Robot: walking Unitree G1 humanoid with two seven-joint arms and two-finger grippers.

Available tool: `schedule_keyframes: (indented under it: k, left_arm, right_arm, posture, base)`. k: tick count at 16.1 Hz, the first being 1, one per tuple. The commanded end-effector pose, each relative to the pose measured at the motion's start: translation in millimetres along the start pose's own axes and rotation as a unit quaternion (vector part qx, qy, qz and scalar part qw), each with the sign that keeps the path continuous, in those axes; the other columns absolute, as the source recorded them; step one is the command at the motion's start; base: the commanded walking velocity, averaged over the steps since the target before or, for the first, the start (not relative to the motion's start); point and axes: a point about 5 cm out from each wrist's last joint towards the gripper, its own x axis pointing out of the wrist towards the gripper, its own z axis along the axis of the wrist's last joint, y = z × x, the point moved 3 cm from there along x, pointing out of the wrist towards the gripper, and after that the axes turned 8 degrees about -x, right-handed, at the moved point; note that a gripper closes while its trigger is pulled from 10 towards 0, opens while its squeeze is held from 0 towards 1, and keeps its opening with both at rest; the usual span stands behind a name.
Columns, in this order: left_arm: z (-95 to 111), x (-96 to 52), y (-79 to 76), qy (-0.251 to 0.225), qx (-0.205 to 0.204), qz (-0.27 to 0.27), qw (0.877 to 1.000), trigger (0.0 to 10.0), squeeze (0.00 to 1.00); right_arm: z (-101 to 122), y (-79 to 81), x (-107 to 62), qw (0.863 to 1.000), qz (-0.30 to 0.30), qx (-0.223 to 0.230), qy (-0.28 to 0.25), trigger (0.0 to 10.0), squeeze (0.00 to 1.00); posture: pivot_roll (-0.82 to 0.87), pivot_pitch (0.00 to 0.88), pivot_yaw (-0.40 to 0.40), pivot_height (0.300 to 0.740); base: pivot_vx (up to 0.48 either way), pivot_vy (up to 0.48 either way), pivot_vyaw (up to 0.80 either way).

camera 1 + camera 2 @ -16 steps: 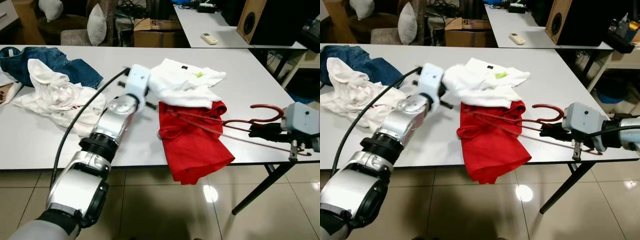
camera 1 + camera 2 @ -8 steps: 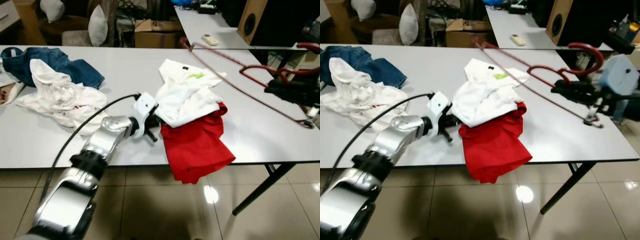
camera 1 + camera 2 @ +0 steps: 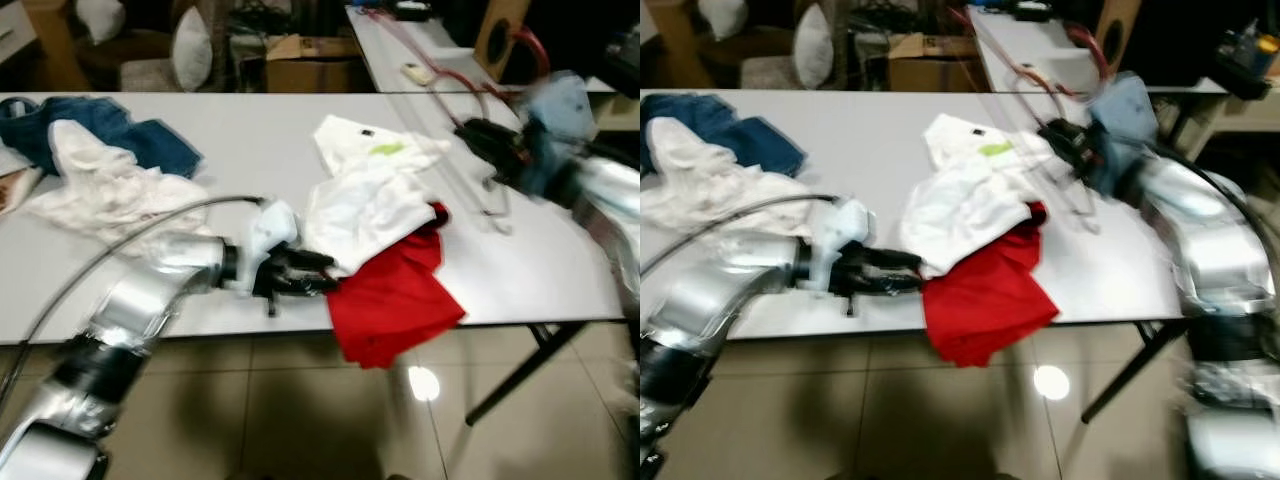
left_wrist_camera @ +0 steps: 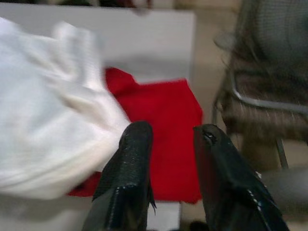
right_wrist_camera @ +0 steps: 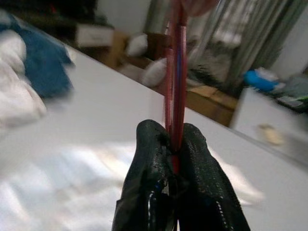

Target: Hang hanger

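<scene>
A red wire hanger [image 3: 441,86] is held up over the right part of the white table [image 3: 250,130], blurred by motion. My right gripper [image 3: 480,138] is shut on its wires [image 5: 173,72], which run between the two pads. A white shirt [image 3: 370,195] lies on the table, partly over a red shirt [image 3: 395,300] that droops off the front edge. My left gripper [image 3: 305,272] hovers low at the front edge, just left of both shirts. Its fingers [image 4: 137,159] stand open with nothing between them, pointing at the red shirt [image 4: 163,120] and the white shirt [image 4: 48,120].
Blue jeans [image 3: 130,135] and a crumpled white garment [image 3: 110,185] lie on the table's left part. Behind stand a cardboard box [image 3: 300,55], a second table [image 3: 390,60] with a remote [image 3: 415,72], and a speaker [image 3: 495,30]. A chair [image 4: 269,96] is beside the table.
The right gripper has swung the hanger from the table's right side up and leftward over the table. The left gripper has moved to the front edge beside the shirts.
</scene>
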Motion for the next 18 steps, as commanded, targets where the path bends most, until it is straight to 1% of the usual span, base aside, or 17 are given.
schedule_keyframes:
  k: [1,2,3,4,5,7,8,9,10,11,12,13,14,15,16,18]
  left_arm:
    - [10.4,-13.7,4.8,-0.028,-0.008,0.030,0.999,10.0,1.00]
    - [12.0,-18.1,5.7,-0.038,-0.015,0.041,0.998,10.0,1.00]
    - [15.3,-26.4,5.2,-0.056,-0.025,0.058,0.996,10.0,1.00]
    - [15.9,-34.0,0.8,-0.064,-0.031,0.063,0.995,10.0,1.00]
    - [12.7,-39.0,-1.9,-0.059,-0.035,0.067,0.995,10.0,1.00]
    - [6.6,-42.7,-4.9,-0.049,-0.044,0.074,0.995,10.0,1.00]
    - [5.2,-42.5,-7.1,-0.048,-0.050,0.073,0.995,10.0,1.00]
    - [4.5,-41.6,-8.8,-0.048,-0.055,0.074,0.995,10.0,1.00]
    - [3.7,-40.0,-10.8,-0.047,-0.062,0.075,0.994,10.0,1.00]
    - [3.2,-39.0,-11.7,-0.046,-0.064,0.075,0.994,10.0,1.00]
    - [2.3,-36.6,-13.0,-0.044,-0.066,0.076,0.994,10.0,1.00]
    - [1.9,-34.4,-13.0,-0.044,-0.067,0.080,0.994,10.0,1.00]
    - [1.8,-33.3,-12.6,-0.044,-0.066,0.082,0.993,10.0,1.00]
    - [2.3,-31.1,-11.6,-0.049,-0.065,0.087,0.993,10.0,1.00]
    - [2.7,-29.0,-10.3,-0.053,-0.064,0.091,0.992,10.0,1.00]
    - [4.6,-25.7,-5.7,-0.062,-0.061,0.106,0.991,10.0,1.00]
  right_arm:
    - [-2.9,7.6,11.8,0.999,0.011,0.049,0.011,10.0,0.00]
    - [-3.4,12.0,19.1,0.997,0.017,0.076,0.009,10.0,0.00]
    - [-6.6,18.2,32.6,0.989,0.021,0.144,0.012,10.0,0.00]
    - [-12.2,21.4,44.7,0.970,0.015,0.241,0.023,10.0,0.00]
    - [-16.1,25.5,53.1,0.948,0.017,0.315,0.031,10.0,0.00]
    - [-27.0,34.4,61.7,0.915,0.023,0.398,0.058,10.0,0.00]
    - [-37.0,41.7,63.7,0.894,0.028,0.439,0.081,10.0,0.00]
    - [-49.6,49.7,64.5,0.880,0.027,0.462,0.108,10.0,0.00]
    - [-69.2,61.9,63.7,0.873,0.024,0.461,0.157,10.0,0.00]
    - [-80.0,67.8,61.6,0.872,0.022,0.453,0.185,10.0,0.00]
    - [-103.4,76.0,55.8,0.868,0.007,0.434,0.241,10.0,0.00]
    - [-121.6,73.8,48.9,0.877,-0.021,0.392,0.278,10.0,0.00]
    - [-127.6,70.4,45.7,0.881,-0.034,0.374,0.287,10.0,0.00]
    - [-136.1,61.4,40.0,0.884,-0.061,0.355,0.297,10.0,0.00]
    - [-142.2,50.9,34.0,0.884,-0.087,0.348,0.301,10.0,0.00]
    - [-148.3,31.9,23.3,0.886,-0.118,0.333,0.300,10.0,0.00]
  posture:
    - [-0.15,0.000,0.011,0.740]
    - [-0.14,0.000,0.005,0.740]
    - [-0.13,0.000,-0.002,0.740]
    - [-0.11,0.000,-0.014,0.740]
    - [-0.11,0.000,-0.020,0.740]
    - [-0.10,0.000,-0.024,0.740]
    - [-0.10,0.000,-0.028,0.740]
    - [-0.10,0.000,-0.029,0.740]
    - [-0.10,0.000,-0.030,0.740]
    - [-0.10,0.000,-0.028,0.740]
    - [-0.10,0.000,-0.028,0.740]
    - [-0.10,0.000,-0.026,0.740]
    - [-0.10,0.000,-0.026,0.740]
    - [-0.10,0.000,-0.025,0.740]
    - [-0.11,0.000,-0.021,0.740]
    - [-0.11,0.000,-0.017,0.740]
  base:
    - [0.000,0.000,0.00]
    - [0.000,0.000,0.00]
    - [0.000,0.000,0.00]
    - [0.000,0.000,0.00]
    - [0.000,0.000,0.00]
    - [0.000,0.000,0.00]
    - [0.000,0.000,0.00]
    - [0.000,0.000,0.00]
    - [0.000,0.000,0.00]
    - [0.000,0.000,0.00]
    - [0.000,0.000,0.00]
    - [0.000,0.000,0.00]
    - [0.000,0.000,0.00]
    - [0.000,0.000,0.00]
    - [0.000,0.000,0.00]
    - [0.000,0.000,0.00]
